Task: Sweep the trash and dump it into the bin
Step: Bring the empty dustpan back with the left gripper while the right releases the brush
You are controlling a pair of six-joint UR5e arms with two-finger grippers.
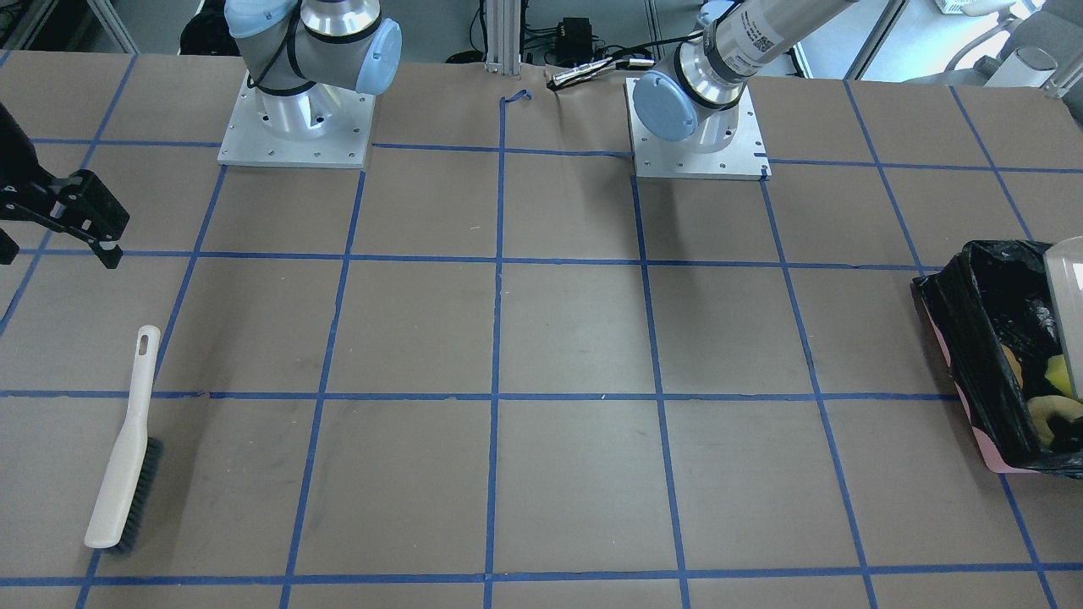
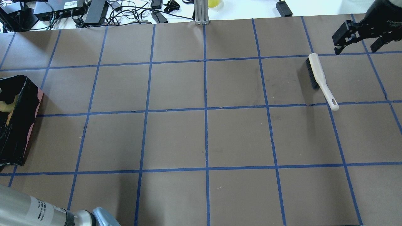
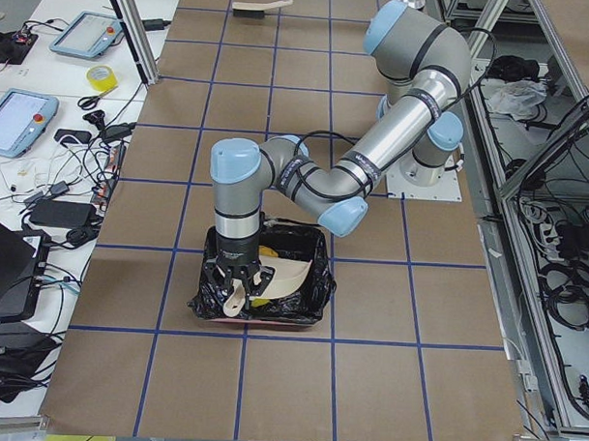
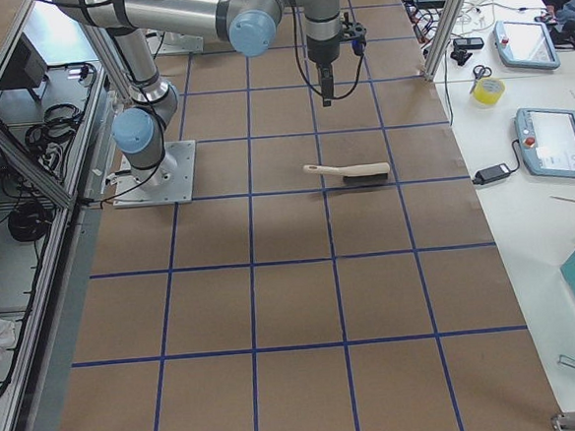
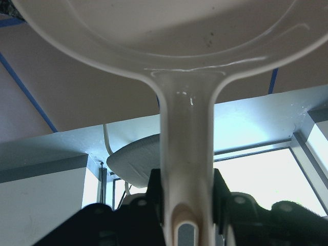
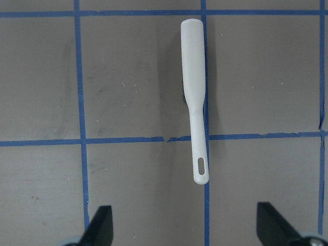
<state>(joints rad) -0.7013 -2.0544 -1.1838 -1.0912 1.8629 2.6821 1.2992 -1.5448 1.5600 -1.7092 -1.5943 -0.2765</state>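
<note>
The bin (image 1: 956, 321), pink with a black bag liner, stands at the table's end on my left side; it also shows in the overhead view (image 2: 19, 125) and the exterior left view (image 3: 316, 289). The trash lies inside it: a yellow wedge (image 1: 1058, 372), a cream crescent (image 1: 1053, 410) and an amber lump (image 1: 1011, 364). My left gripper (image 5: 187, 205) is shut on the handle of the beige dustpan (image 5: 169, 51), held tilted over the bin (image 3: 273, 278). My right gripper (image 2: 358, 37) is open and empty, hovering above the brush (image 6: 195, 113).
The white-handled brush (image 2: 318, 77) lies flat on the brown paper at the right end of the table (image 1: 127, 448). Blue tape lines grid the table. The two arm bases (image 1: 296, 127) stand at the robot's edge.
</note>
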